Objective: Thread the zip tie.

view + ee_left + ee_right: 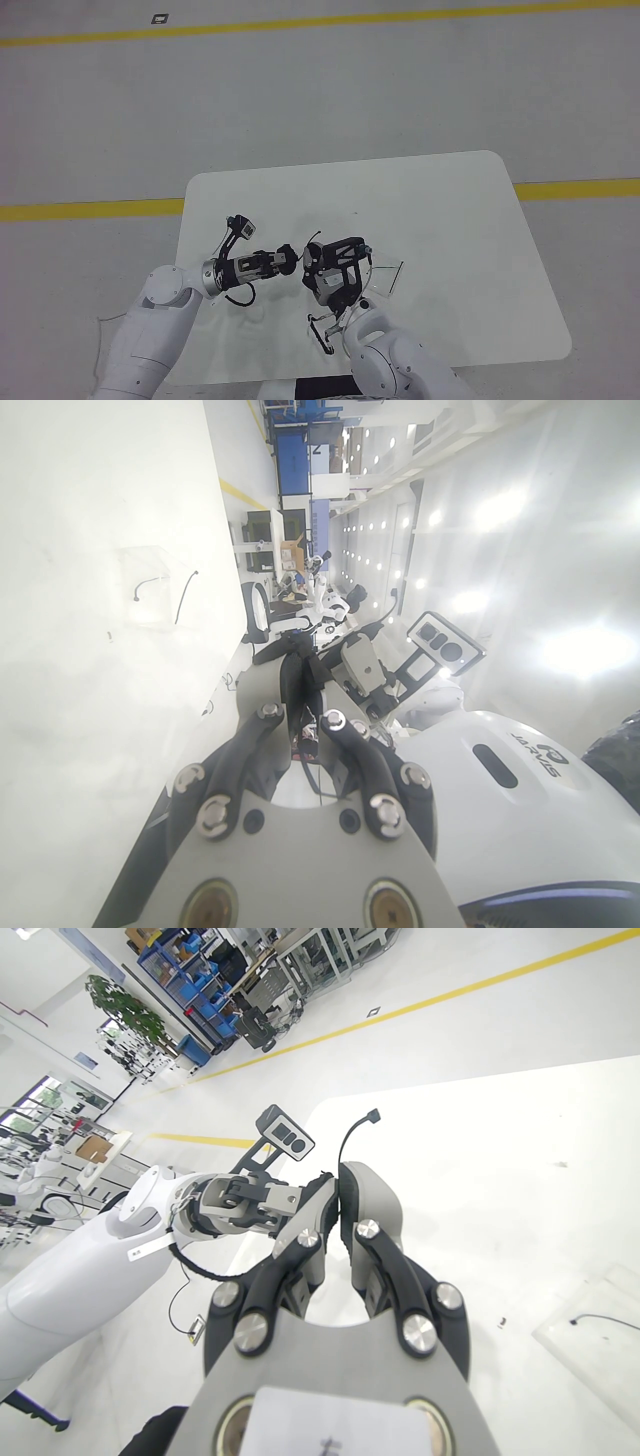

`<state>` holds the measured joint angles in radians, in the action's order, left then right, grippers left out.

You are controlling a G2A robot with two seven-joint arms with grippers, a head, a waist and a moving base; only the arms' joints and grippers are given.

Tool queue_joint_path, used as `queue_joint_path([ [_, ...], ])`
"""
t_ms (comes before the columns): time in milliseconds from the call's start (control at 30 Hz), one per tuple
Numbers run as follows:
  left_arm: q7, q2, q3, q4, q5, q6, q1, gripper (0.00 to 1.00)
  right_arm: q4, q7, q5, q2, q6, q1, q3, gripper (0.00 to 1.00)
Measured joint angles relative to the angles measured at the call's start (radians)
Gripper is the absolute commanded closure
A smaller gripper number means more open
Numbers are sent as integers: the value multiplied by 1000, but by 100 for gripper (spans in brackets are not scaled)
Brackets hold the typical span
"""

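A thin black zip tie (348,1137) stands up from between the fingers of my right gripper (340,1193), which is shut on it. Its square head (372,1115) curls free above the fingertips. My left gripper (299,655) is shut too, with a thin black strand (311,772) trailing back between its fingers. In the top view the left gripper (288,258) and the right gripper (312,262) meet tip to tip above the table's front half, with the zip tie (312,238) arching up between them.
A clear shallow tray (385,272) lies on the white table (450,210) just right of the grippers and holds two spare ties (182,595). A black wire piece (322,335) lies near the front edge. Small black scraps (502,1322) dot the tabletop.
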<state>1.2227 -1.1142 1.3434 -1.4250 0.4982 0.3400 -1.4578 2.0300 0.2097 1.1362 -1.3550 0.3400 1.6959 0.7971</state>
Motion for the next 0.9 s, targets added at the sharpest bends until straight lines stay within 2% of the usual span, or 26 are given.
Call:
queue_joint_path([
  [900, 0, 0, 0, 0, 0, 0, 0, 100, -20, -30, -80, 16, 0, -32, -36, 100],
])
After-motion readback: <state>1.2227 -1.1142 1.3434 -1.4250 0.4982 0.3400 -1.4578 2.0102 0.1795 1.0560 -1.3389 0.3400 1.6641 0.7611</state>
